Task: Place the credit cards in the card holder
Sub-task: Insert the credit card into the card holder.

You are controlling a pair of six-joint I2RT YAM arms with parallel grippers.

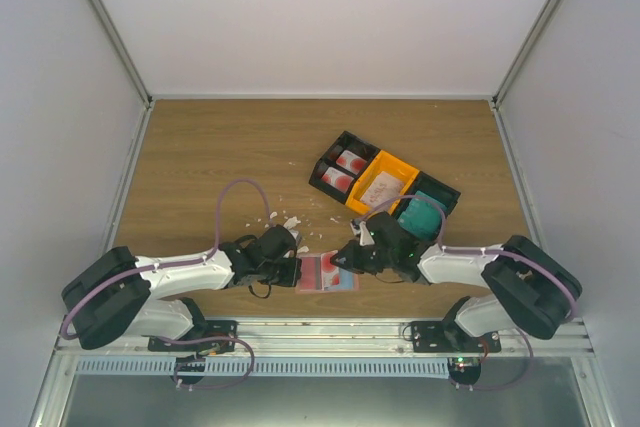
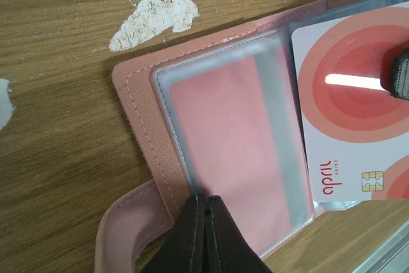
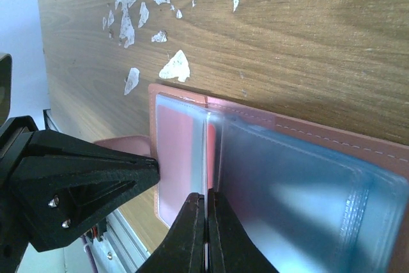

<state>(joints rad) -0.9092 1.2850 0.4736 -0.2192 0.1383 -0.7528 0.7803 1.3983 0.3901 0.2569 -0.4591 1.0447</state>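
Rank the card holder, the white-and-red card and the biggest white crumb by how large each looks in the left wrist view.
1. card holder, open and running off the frame.
2. white-and-red card, also cut off by the right edge.
3. biggest white crumb, clearly the smallest.

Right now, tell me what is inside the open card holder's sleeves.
One clear sleeve shows only pink lining. Beside it the right gripper holds up a white card with red rings; the blue-tinted sleeve on the other side shows no card.
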